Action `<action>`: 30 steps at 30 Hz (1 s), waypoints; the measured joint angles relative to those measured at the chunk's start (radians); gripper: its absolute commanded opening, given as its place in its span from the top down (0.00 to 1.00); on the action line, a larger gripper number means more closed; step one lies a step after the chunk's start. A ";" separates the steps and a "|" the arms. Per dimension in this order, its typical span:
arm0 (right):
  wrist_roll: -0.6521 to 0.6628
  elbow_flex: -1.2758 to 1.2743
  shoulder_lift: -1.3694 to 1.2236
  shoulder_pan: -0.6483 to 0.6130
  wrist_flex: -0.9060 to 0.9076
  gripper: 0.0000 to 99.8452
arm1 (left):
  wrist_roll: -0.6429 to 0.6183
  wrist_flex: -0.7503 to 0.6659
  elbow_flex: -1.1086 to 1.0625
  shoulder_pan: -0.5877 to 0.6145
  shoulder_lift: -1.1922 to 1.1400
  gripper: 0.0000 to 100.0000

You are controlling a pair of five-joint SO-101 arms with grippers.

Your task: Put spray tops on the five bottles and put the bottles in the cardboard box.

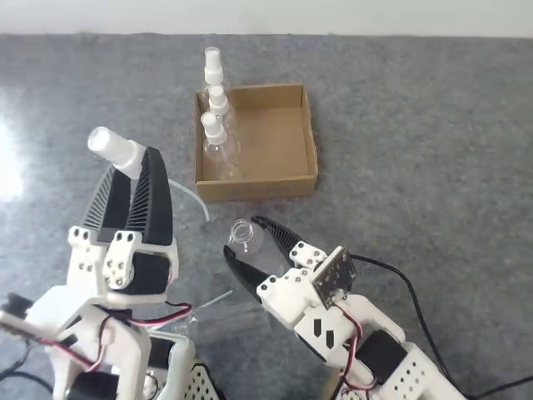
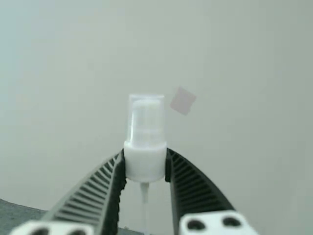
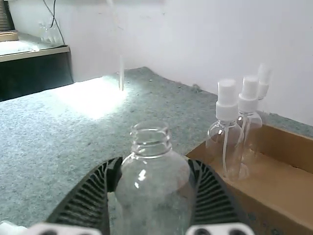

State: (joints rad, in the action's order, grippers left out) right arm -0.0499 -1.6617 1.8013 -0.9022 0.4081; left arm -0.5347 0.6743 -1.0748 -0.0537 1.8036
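My left gripper (image 1: 125, 179) is raised above the table's left side and shut on a white spray top (image 1: 114, 152) with a clear cap; its thin tube (image 1: 191, 198) hangs below. The same spray top (image 2: 145, 147) sits between the fingers in the left wrist view. My right gripper (image 1: 250, 246) is shut on a clear open-necked bottle (image 1: 248, 237), seen close as the bottle (image 3: 150, 181) in the right wrist view. The cardboard box (image 1: 283, 179) stands at the back centre with three capped bottles (image 1: 218, 137) along its left wall; these bottles (image 3: 238, 127) stand upright.
Grey carpet-like table cover (image 1: 433, 150) lies all round the box. Another clear bottle (image 1: 218, 321) lies low between the two arm bases. A cable (image 1: 412, 296) runs along the right arm.
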 measured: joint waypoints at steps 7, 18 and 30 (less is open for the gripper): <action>0.000 0.000 0.000 0.002 0.002 0.98 | -0.037 0.000 0.000 0.000 0.000 0.99; 0.000 0.000 0.000 0.002 0.002 0.98 | -0.008 0.000 0.000 -0.137 0.000 0.99; 0.000 0.000 0.000 0.002 0.002 0.98 | -0.006 0.000 -0.009 -0.150 0.000 0.99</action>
State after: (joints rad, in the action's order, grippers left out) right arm -0.0499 -1.6617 1.8013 -0.9007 0.4097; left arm -0.5409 0.6743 -1.0840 -0.2041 1.8036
